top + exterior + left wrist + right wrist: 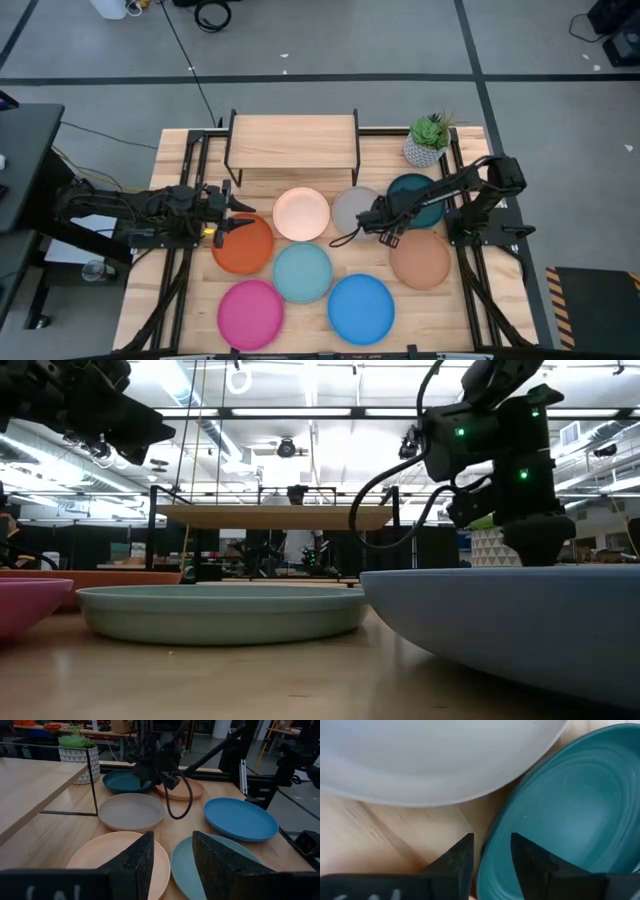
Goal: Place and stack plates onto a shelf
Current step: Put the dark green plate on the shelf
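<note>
Eight plates lie flat on the slatted table: orange [243,250], cream-pink [301,213], grey [350,205], dark teal [422,190], tan-brown [420,260], light teal [302,272], magenta [251,313] and blue [361,308]. The shelf [293,140] stands bare at the far edge. My right gripper [374,220] is open and points down between the grey and dark teal plates. In the right wrist view its fingers [492,852] stand either side of the dark teal rim [487,857]. My left gripper [238,215] is open and hovers level over the orange plate's far edge, facing right [172,857]. My right gripper comes from above at the dark teal plate's rim [490,845], on the side nearest the grey plate [435,760], one finger outside and one over the inside. I cannot tell whether the fingers touch it. The plate lies flat on the table.
A potted plant [428,140] stands right of the shelf at the far edge. Black frame rails [190,170] run along both sides of the table. The plates lie close together, rims nearly touching. Bare wood shows between the shelf and the plates.
</note>
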Controlling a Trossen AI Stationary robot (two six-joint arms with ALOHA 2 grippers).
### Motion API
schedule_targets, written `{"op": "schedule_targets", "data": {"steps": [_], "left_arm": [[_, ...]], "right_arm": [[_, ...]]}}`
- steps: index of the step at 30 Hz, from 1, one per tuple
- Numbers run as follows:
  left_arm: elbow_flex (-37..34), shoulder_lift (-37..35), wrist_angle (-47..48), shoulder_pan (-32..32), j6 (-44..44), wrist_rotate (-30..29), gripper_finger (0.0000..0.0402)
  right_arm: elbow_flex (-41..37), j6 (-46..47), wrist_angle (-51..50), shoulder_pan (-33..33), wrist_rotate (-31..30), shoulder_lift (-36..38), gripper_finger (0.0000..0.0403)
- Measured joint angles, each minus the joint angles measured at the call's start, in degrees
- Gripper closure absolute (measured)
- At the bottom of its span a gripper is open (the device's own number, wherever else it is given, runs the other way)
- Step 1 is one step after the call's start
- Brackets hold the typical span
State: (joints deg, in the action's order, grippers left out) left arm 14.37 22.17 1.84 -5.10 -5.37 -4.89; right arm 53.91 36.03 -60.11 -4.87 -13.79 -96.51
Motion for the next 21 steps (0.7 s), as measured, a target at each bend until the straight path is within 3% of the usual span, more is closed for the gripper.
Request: {"op": "schedule_targets", "data": {"steps": [12, 21], "left_arm": [[0.04, 0.00, 1.51, 0.00, -0.04, 0.00, 0.0260], [0.04, -0.04, 1.56, -0.02, -0.07, 0.00, 0.0260]], "right_arm": [[-0.06, -0.46, -0.51, 0.62, 1.00, 0.00, 0.0386], [5.31, 2.22, -11.53, -1.20, -1.84, 1.17, 0.0379]]}}
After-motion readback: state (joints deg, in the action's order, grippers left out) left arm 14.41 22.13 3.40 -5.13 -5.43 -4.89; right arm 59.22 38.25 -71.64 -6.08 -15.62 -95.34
